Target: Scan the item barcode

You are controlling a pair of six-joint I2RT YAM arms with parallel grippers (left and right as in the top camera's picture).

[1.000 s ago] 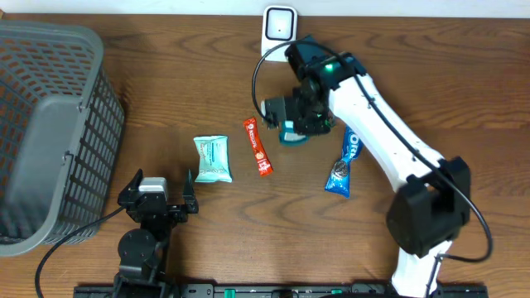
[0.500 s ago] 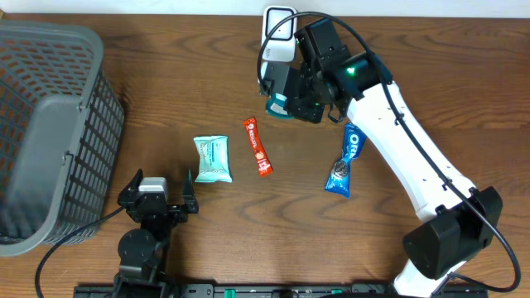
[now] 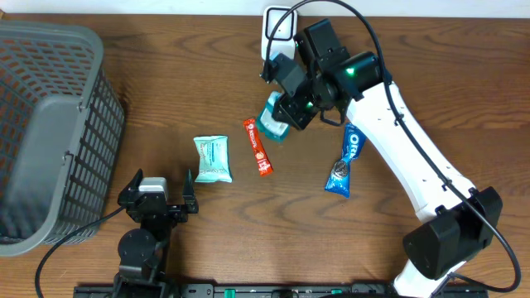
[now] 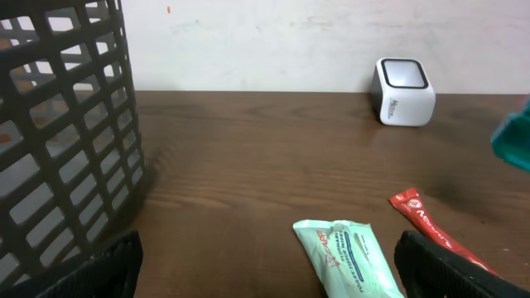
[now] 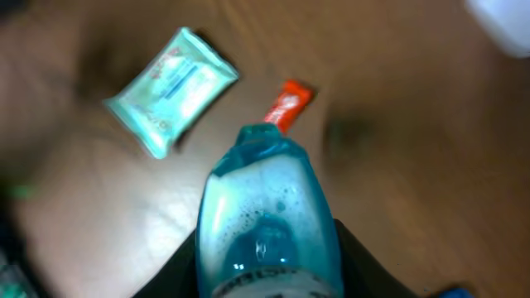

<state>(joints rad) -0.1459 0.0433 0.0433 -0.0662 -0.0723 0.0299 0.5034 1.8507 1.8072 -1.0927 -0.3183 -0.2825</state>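
Observation:
My right gripper (image 3: 288,103) is shut on a teal, see-through bottle (image 3: 272,124) with foamy liquid in it, held just below the white barcode scanner (image 3: 280,25) at the table's back edge. In the right wrist view the bottle (image 5: 267,215) fills the gap between the dark fingers of the right gripper (image 5: 267,269) and points down toward the table. The scanner (image 4: 406,91) also stands at the far right in the left wrist view. My left gripper (image 3: 161,184) rests open near the front edge, holding nothing.
A pale green wipes pack (image 3: 212,157) and a red stick sachet (image 3: 257,146) lie mid-table. A blue Oreo packet (image 3: 345,161) lies to the right under the arm. A grey mesh basket (image 3: 50,124) fills the left side.
The right gripper rose with the bottle to the scanner, then swung it down and left toward the red sachet. The left arm has stayed still.

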